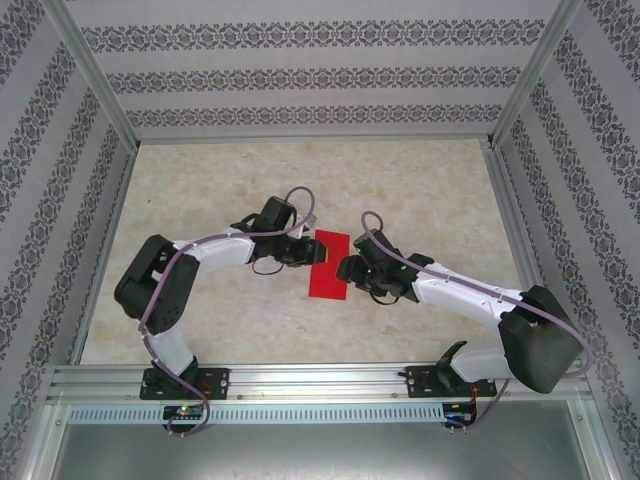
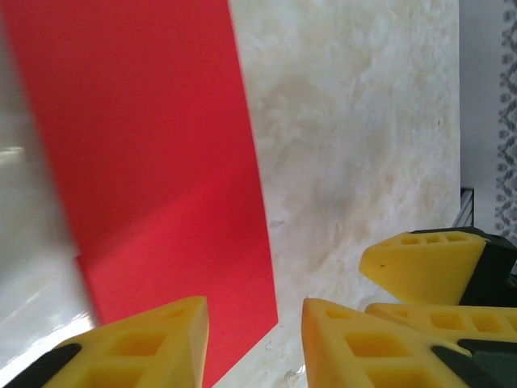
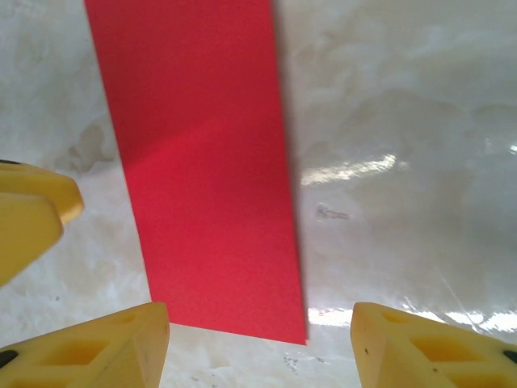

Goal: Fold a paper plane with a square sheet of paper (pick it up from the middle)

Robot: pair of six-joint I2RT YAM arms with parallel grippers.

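**Handling a thin red sheet that lies flat on a glossy table**

The square sheet of paper lies flat on the table, near its middle, between the 2 grippers. From above it reads as a narrow rectangle rather than a square, so it is probably already folded once, though no crease line is plain to see.

The left gripper sits low at 1 long side of the sheet. Its yellow fingers stand apart with a modest gap, a corner of the red paper shows in that gap, and nothing is clamped. The right gripper faces it from the other side with its jaws spread wide. The near short edge of the sheet lies between them, and they hold nothing either. The 2 sets of fingertips are close to each other.

The paper looks very light, thin and limp. It will likely sag or curl if held at 1 end, and it will take a dent or stray crease from any hard pinch. The tabletop shines, so the sheet will probably slide rather than lift when a fingertip pushes against its edge.

The safest hold appears to be on a long edge at mid-length, as the task asks. 1 finger would slip under the edge while the other gripper pins the sheet against sliding. A light squeeze should be enough.
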